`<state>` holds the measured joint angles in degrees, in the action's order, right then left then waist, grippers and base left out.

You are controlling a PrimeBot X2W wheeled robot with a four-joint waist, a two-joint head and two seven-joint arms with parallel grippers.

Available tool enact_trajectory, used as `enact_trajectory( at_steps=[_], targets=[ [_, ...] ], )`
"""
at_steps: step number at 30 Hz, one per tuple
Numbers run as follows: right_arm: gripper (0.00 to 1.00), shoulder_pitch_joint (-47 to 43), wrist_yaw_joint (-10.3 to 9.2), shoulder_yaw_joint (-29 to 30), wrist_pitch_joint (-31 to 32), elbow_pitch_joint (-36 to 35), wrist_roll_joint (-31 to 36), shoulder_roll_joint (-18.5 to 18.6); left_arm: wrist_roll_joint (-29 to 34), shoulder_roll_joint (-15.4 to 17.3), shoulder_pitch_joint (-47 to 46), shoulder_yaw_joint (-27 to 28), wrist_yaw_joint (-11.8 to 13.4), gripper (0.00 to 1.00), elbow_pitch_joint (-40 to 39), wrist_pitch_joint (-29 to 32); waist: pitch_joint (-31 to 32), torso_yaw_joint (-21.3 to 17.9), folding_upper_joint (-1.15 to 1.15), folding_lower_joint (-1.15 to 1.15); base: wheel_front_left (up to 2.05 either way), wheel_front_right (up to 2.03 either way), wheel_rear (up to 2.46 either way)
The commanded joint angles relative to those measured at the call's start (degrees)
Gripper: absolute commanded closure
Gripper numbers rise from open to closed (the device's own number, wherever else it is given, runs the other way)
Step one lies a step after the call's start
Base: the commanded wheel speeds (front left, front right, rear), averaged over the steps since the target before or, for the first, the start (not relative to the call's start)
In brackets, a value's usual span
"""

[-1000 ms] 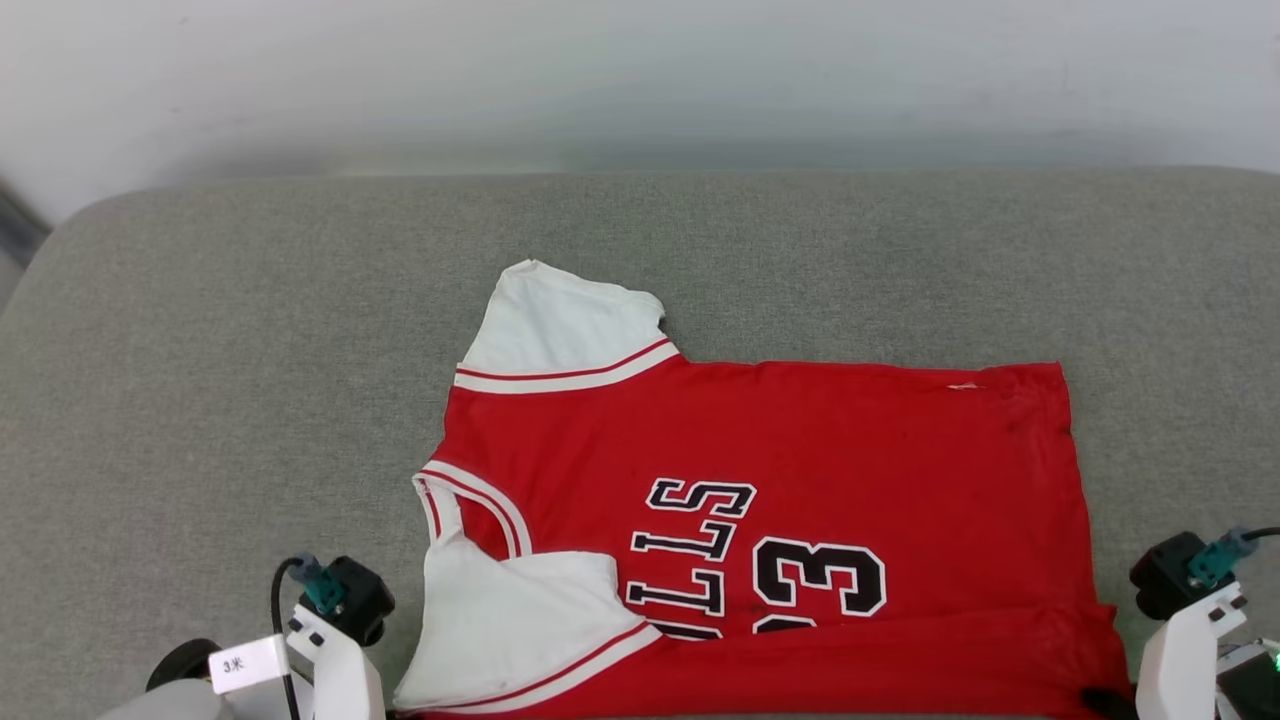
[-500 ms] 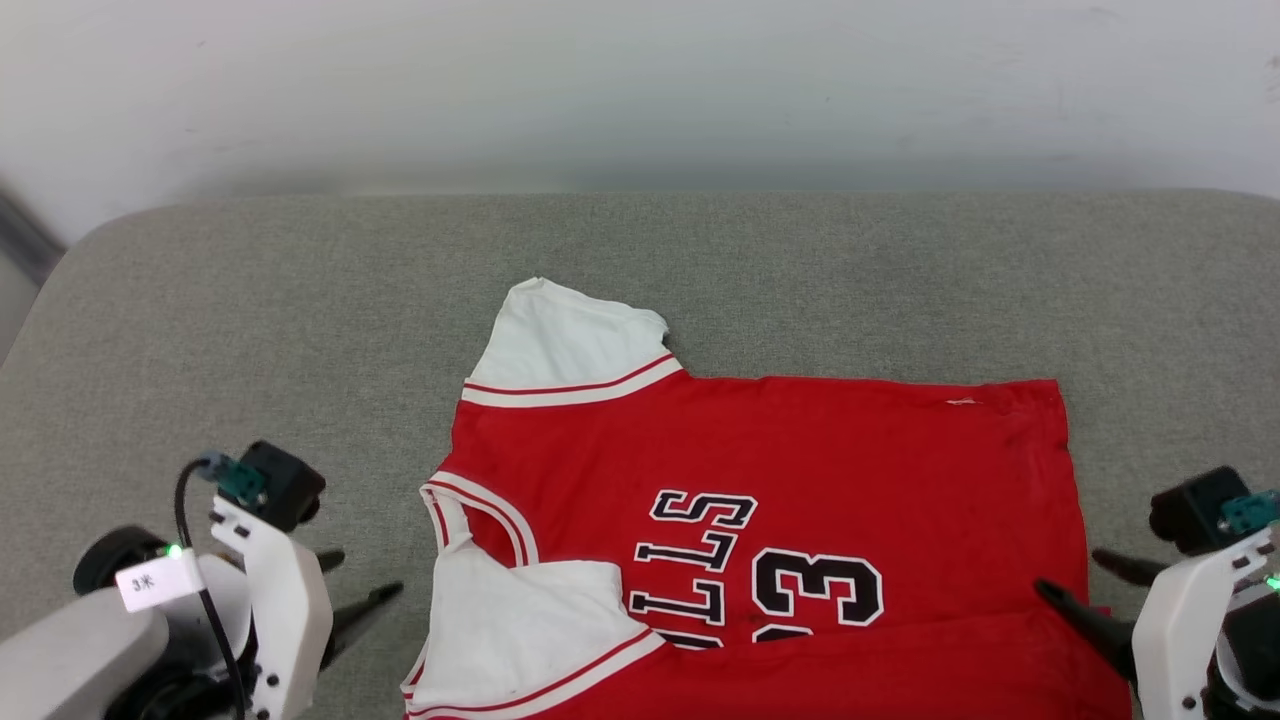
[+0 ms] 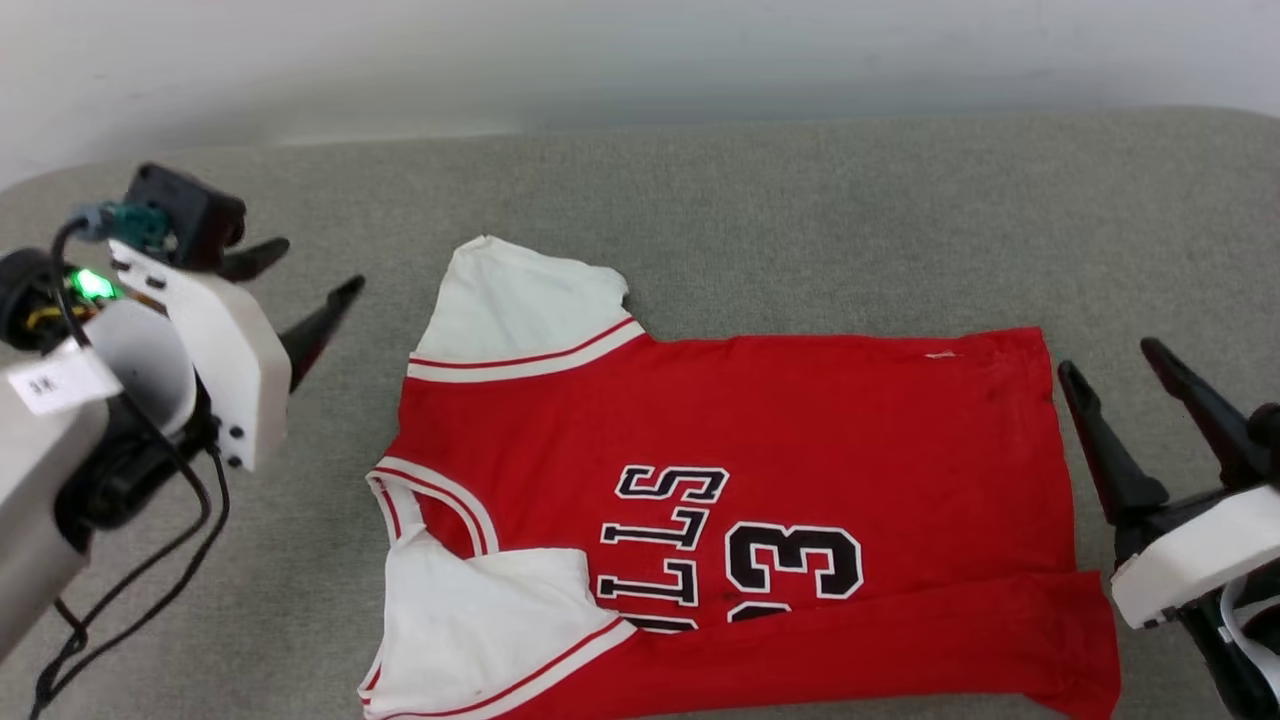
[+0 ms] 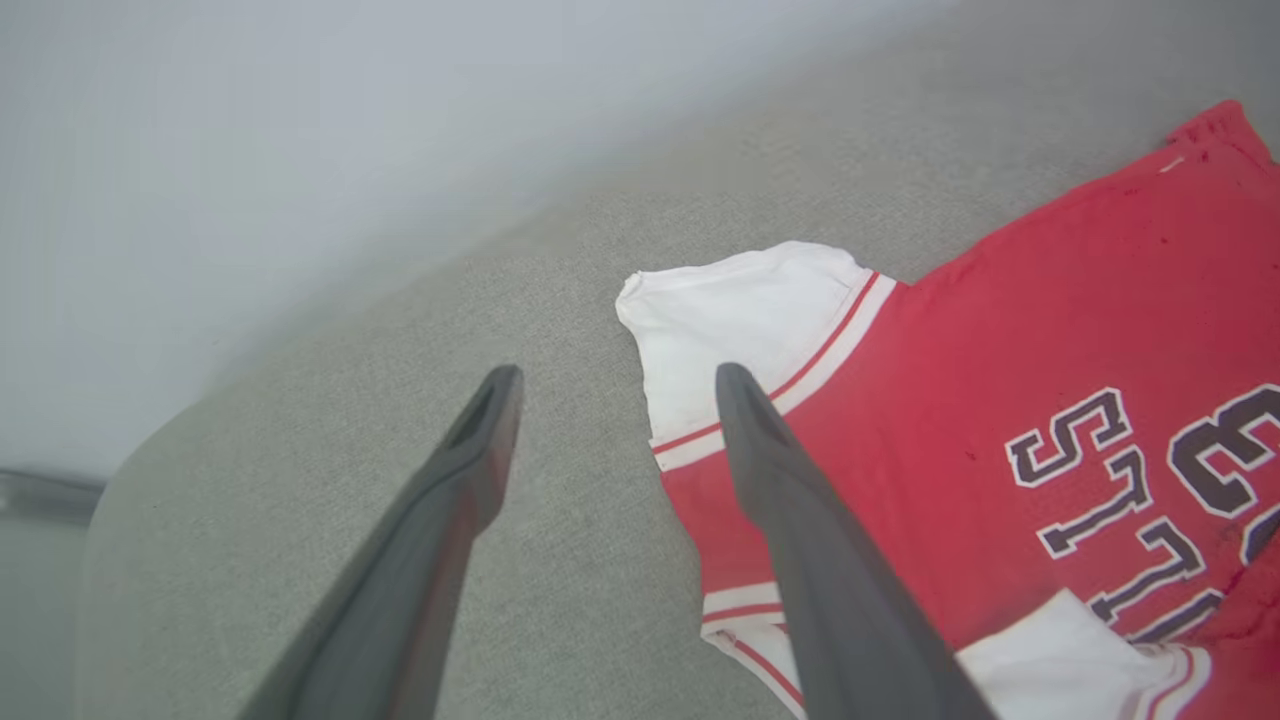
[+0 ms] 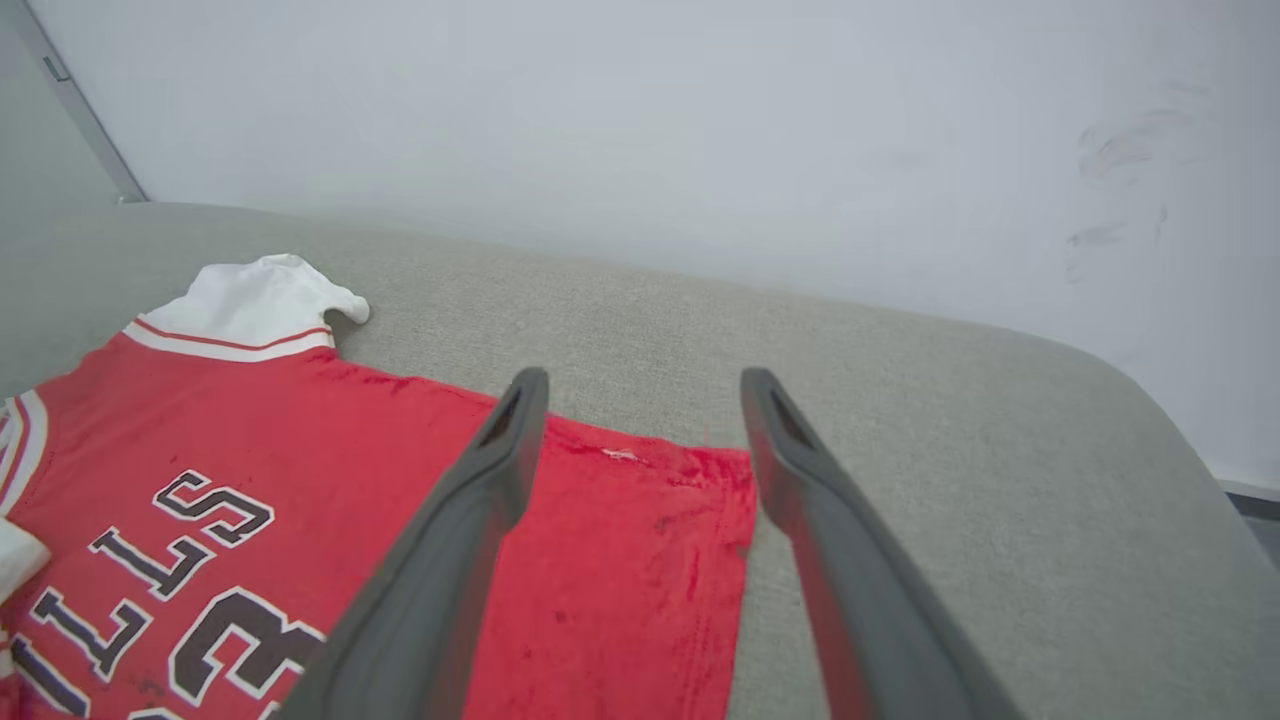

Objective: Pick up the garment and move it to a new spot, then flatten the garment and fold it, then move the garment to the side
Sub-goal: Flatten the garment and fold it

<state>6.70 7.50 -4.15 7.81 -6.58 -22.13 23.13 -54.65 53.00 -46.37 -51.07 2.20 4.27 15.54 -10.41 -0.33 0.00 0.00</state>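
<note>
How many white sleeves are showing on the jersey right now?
2. On the jersey, the far sleeve lies flat; the near sleeve is folded in over the lettering.

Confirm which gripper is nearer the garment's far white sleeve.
Left. The left gripper is open just beside the far white sleeve of the garment; the right gripper is open beyond the hem, at the opposite end.

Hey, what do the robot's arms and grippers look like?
Both the left gripper and right gripper have two long, dark, tapering fingers on white mounts. The left arm carries a teal plug, a looping black cable, a green light and a small white label.
</note>
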Motion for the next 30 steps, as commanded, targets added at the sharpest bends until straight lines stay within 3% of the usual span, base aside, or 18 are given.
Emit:
enact_trajectory(
  at_steps=[1, 5, 10, 17, 22, 30],
  targets=[
    [0.00, -0.6, -0.02, 0.9, -1.3, -1.1, 1.4, -1.3, 0.2, -0.4, -1.6, 0.6, -0.1, 0.00, 0.6, 0.4, -2.5, -1.6, 0.00, 0.00, 0.00, 0.00, 0.00],
    [0.00, -1.9, -0.02, 3.8, -5.8, -4.6, 6.7, -7.0, -0.5, -1.4, -7.2, 1.9, -1.4, 0.00, 3.1, 3.2, -6.5, -3.5, 0.00, 0.00, 0.00, 0.00, 0.00],
    [0.00, -2.9, -0.02, 2.9, -8.4, -7.6, 12.5, -11.7, -2.2, -1.7, -14.3, 2.5, -3.3, 0.00, 6.9, 11.1, -11.4, -6.2, 0.00, 0.00, 0.00, 0.00, 0.00],
    [0.00, -0.1, -0.02, -0.3, -8.7, -9.0, 15.3, -13.2, -4.0, -1.6, -23.7, 0.8, -6.5, 0.00, 10.3, 25.8, -17.9, -9.4, 0.00, 0.00, 0.00, 0.00, 0.00],
    [0.00, 2.0, -0.02, -1.9, -8.9, -9.7, 15.6, -13.4, -5.7, -2.2, -27.2, -0.5, -7.3, 0.00, 13.0, 33.9, -21.4, -11.1, 0.00, 0.00, 0.00, 0.00, 0.00],
    [0.00, 4.4, -0.02, -3.4, -9.5, -7.7, 15.1, -12.8, -6.2, -2.5, -26.3, -3.2, -8.2, 0.00, 16.1, 38.4, -23.7, -12.6, 0.00, 0.00, 0.00, 0.00, 0.00]
  ],
)
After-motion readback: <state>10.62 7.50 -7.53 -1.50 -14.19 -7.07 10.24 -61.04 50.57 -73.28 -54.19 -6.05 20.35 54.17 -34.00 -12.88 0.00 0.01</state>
